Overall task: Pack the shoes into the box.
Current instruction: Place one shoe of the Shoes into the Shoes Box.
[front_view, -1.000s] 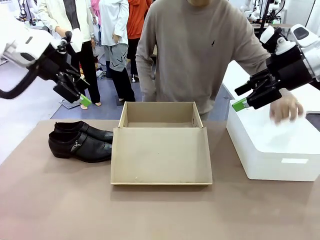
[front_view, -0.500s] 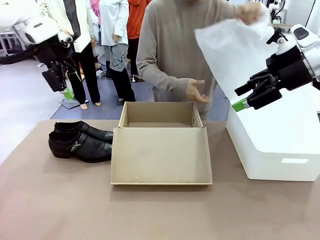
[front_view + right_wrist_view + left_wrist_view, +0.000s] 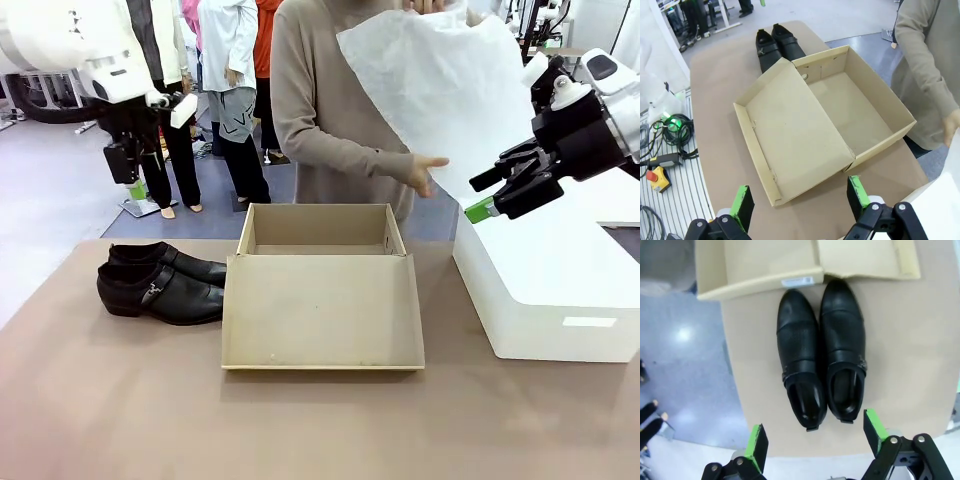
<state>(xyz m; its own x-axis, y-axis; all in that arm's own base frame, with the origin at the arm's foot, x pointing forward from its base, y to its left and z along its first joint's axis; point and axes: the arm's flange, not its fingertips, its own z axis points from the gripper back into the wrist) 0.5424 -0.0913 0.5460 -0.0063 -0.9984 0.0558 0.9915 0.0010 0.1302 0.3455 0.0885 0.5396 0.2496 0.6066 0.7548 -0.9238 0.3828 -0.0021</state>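
Observation:
The shoes [image 3: 160, 280], a glossy black pair, lie side by side on the table left of the box [image 3: 320, 300], toes toward it. The box is open brown cardboard with its lid flap lying flat toward me, and it holds nothing. My left gripper [image 3: 135, 183] hangs open high above the far left of the table. Its wrist view looks straight down on the shoes [image 3: 821, 355], framed between the green-padded fingers [image 3: 757, 446]. My right gripper [image 3: 483, 193] hovers open above the white block's left edge; in its wrist view the box [image 3: 825, 120] and the shoes [image 3: 777, 45] lie below.
A person at the far side holds up a large white sheet of tissue paper [image 3: 440, 90] above the box's right end, one hand [image 3: 425, 172] under it. A big white block [image 3: 560, 290] fills the table's right side. Clothed mannequins stand behind at the left.
The person lifted the white paper off the white block and raised it over the box. My left arm turned from a slant to pointing straight down. The right arm stayed put.

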